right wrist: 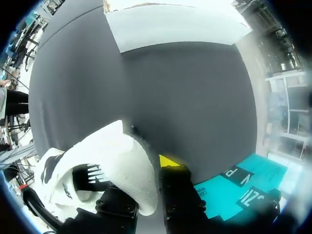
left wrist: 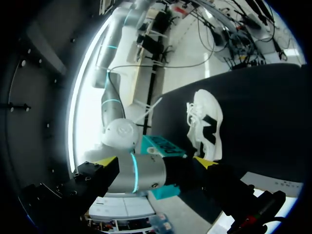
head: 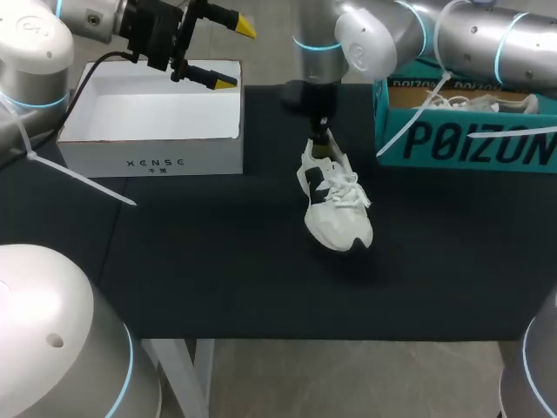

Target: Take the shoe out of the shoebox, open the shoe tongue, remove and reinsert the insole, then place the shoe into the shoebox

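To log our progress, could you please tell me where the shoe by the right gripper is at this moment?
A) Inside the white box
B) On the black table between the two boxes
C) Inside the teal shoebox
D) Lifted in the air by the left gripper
B: the shoe rests on the black table between the white box and the teal shoebox, with the right gripper closed on its heel.

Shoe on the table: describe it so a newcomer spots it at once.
On the black table, between the white box and the teal box, lies a white sneaker with black side marks. Unlike the other shoe, it sits outside any box, heel held by the right gripper.
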Tool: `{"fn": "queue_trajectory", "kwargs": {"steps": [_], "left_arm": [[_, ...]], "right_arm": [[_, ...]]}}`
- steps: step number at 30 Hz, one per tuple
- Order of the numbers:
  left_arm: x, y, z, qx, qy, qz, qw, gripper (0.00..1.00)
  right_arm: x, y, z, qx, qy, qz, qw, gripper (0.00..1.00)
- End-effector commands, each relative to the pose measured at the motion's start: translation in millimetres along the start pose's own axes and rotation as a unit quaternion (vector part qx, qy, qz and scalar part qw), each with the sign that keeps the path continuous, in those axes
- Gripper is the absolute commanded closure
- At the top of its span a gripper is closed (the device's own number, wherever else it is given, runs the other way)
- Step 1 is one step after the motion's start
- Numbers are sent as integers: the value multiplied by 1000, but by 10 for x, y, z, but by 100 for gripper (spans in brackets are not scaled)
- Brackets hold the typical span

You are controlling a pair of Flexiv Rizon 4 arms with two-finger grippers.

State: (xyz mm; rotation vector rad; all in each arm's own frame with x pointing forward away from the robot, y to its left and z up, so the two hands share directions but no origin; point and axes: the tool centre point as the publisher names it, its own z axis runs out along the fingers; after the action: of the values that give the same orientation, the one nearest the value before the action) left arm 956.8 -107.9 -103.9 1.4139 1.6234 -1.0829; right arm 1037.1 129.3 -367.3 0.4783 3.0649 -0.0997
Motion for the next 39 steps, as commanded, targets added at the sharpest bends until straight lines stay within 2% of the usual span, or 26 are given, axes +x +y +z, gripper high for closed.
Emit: {"fn": "queue_trajectory", "kwargs": {"steps": [1, 6, 10, 19, 21, 38, 39], "left_arm": [[-6, 4, -5, 1, 2, 0, 1000, 0], [-6, 4, -5, 1, 2, 0, 1000, 0], [-6, 4, -5, 1, 2, 0, 1000, 0], [-6, 4, -5, 1, 2, 0, 1000, 0], [-6, 4, -5, 1, 2, 0, 1000, 0], [-6, 4, -5, 1, 2, 0, 1000, 0], [-6, 4, -5, 1, 2, 0, 1000, 0]], "right_arm": [[8, -62, -451, 7, -11, 22, 1000, 100], [-37, -50, -842, 21, -38, 44, 998, 100], [-92, -64, -1101, 19, -49, 49, 997, 100], [-171, -260, -1577, 3, -41, 94, 995, 100], [-166, -326, -1645, 17, -43, 113, 993, 100], [-166, -326, -1645, 17, -43, 113, 993, 100], [-229, -393, -1618, 28, -17, 162, 986, 100]]}}
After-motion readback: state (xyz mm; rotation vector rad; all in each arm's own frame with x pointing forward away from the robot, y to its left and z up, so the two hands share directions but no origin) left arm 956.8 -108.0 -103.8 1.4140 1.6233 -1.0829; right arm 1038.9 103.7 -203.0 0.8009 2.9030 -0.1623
